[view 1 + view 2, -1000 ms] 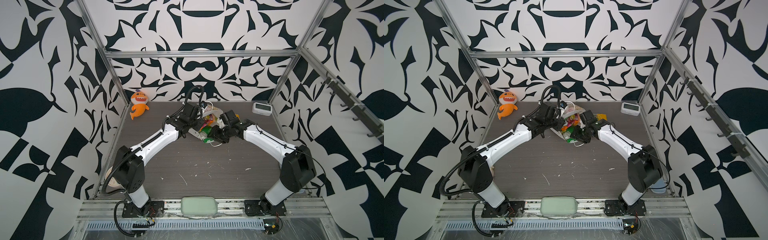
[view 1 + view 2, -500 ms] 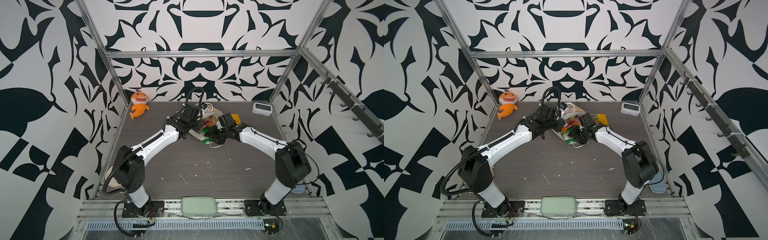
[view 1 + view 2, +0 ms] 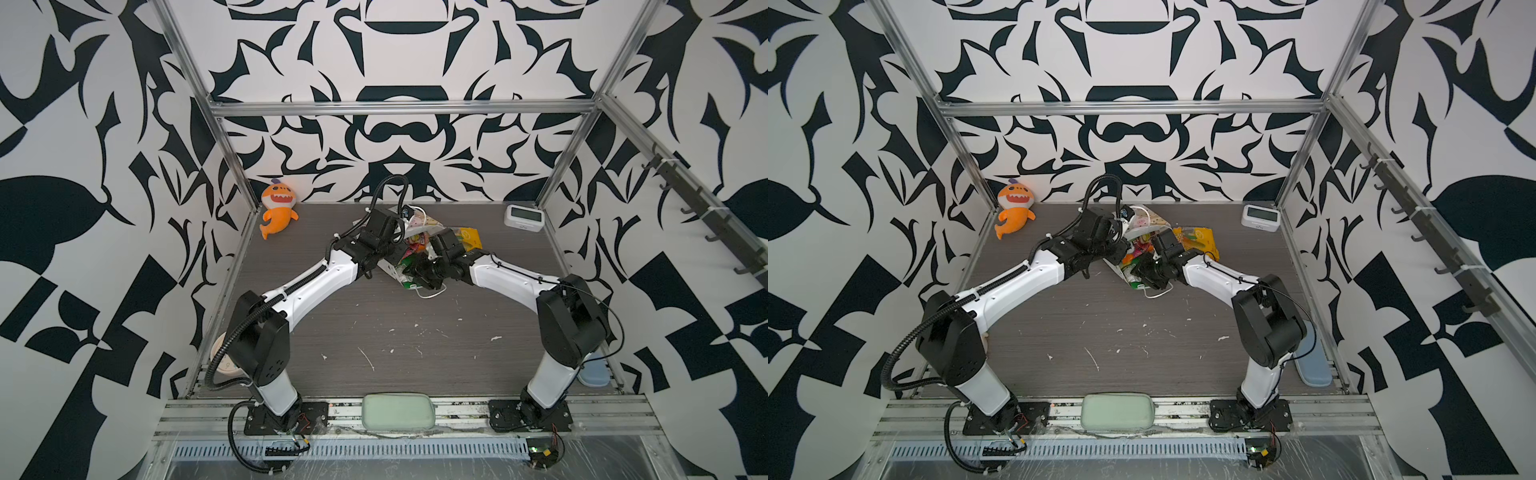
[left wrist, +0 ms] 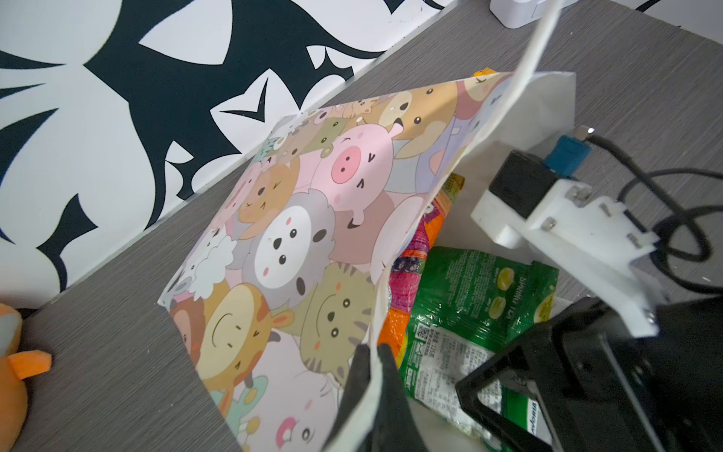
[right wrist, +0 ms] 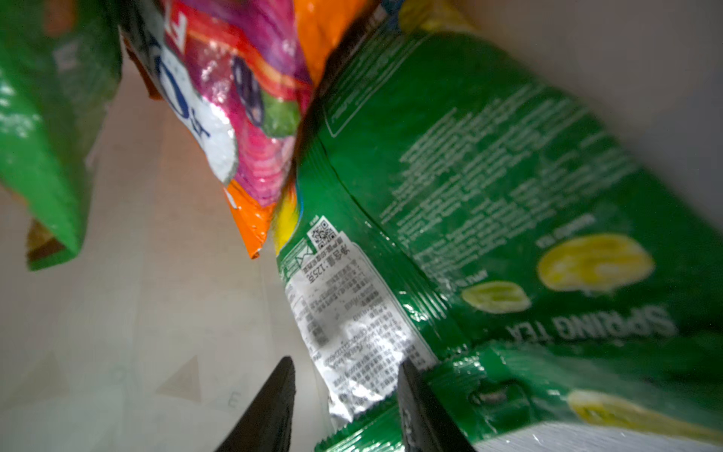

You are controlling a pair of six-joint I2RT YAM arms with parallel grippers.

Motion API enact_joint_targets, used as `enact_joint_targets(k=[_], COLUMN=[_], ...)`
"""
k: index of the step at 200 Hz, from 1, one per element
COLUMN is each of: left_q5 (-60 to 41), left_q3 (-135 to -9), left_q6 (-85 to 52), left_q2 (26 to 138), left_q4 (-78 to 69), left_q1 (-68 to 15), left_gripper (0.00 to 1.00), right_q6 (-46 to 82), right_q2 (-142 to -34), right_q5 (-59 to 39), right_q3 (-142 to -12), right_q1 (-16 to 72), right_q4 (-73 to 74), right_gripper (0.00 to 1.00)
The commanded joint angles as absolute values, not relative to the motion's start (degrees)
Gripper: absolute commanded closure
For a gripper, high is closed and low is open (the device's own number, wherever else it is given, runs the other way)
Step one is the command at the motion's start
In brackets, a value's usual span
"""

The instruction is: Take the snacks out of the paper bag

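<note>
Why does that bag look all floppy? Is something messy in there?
Yes. The paper bag is tipped on its side, its edge pinched in the left claw, with snack packets poking out of its mouth. Also, white flecks dot the table.

green packet (image 5: 489, 176) print blurred, cut off by edge

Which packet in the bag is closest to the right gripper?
The green packet printed SPRING TEA: its white-labelled corner lies between the open fingers of the right gripper. The pink-and-orange packet and the other green packet sit farther off.
</note>
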State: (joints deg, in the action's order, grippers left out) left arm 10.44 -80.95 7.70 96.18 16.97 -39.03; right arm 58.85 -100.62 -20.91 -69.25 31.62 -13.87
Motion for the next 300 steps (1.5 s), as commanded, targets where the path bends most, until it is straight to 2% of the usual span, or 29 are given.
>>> enact_joint_targets(k=[1,66,100,123,158,192,267,300], left_q5=[11.68,12.71,12.79,13.12,13.29,11.45,10.63,10.99], left_q3=[-80.86,-81.56,-81.97,-82.78,-83.66,-83.67,-83.68,-83.97], left_q6=[6.84,6.09,5.38,5.19,4.76,4.89,5.02,5.28], left_q2=[95.36,94.89,95.06,95.19,95.19,95.66,96.52,96.11], left_q4=[14.06,14.68,14.72,15.32,15.55,15.12,15.68,15.99], left_q1=[-38.98,-38.94,-38.94,-38.94,-38.98,-38.94,-39.55,-39.55], left_gripper=[1.00,1.00,1.00,1.00,1.00,1.00,1.00,1.00], right_q6=[53.62,41.61,37.75,40.96,42.56,43.05,46.42,46.29], right_q2=[-97.02,-87.28,-78.06,-73.87,-70.38,-72.48,-84.87,-86.39], right_q5=[-19.11,-10.24,-5.93,-9.61,-13.52,-14.79,-20.88,-21.99], right_q3=[-72.66,-75.06,-67.57,-61.08,-51.56,-50.87,-52.47,-54.22], right_q1=[31.97,30.99,29.80,23.15,19.35,19.39,19.42,20.33], right_q4=[-14.63,-25.62,-22.84,-22.43,-17.85,-15.59,-7.12,-4.37], right_gripper=[0.54,0.58,0.61,0.73,0.78,0.74,0.72,0.72])
